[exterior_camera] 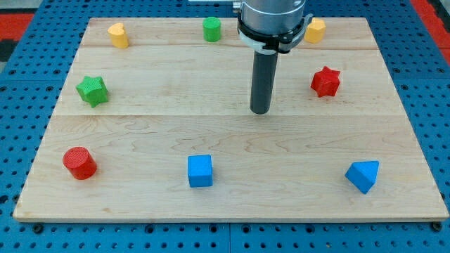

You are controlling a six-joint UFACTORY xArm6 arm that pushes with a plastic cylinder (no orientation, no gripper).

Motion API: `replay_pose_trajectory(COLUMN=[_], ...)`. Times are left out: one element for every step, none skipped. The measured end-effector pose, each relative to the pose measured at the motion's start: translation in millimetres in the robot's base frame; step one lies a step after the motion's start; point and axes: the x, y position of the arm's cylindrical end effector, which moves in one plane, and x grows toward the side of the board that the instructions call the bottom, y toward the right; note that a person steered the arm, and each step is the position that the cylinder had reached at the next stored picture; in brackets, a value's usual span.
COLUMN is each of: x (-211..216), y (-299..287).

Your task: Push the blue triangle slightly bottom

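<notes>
The blue triangle (363,176) lies near the board's bottom right corner. My tip (260,111) rests on the wooden board (232,204) near its middle, well up and to the left of the blue triangle, touching no block. The blue cube (200,171) sits below and left of my tip.
A red cylinder (79,163) is at the bottom left, a green star (92,91) at the left, a red star (325,81) at the right. Along the top edge stand a yellow block (119,34), a green cylinder (211,29) and a yellow block (315,31).
</notes>
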Motion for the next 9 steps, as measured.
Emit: replay_pose_trajectory(x=[0, 0, 17, 26, 26, 40, 78, 100, 104], y=[0, 6, 72, 104, 154, 204, 201, 193, 147])
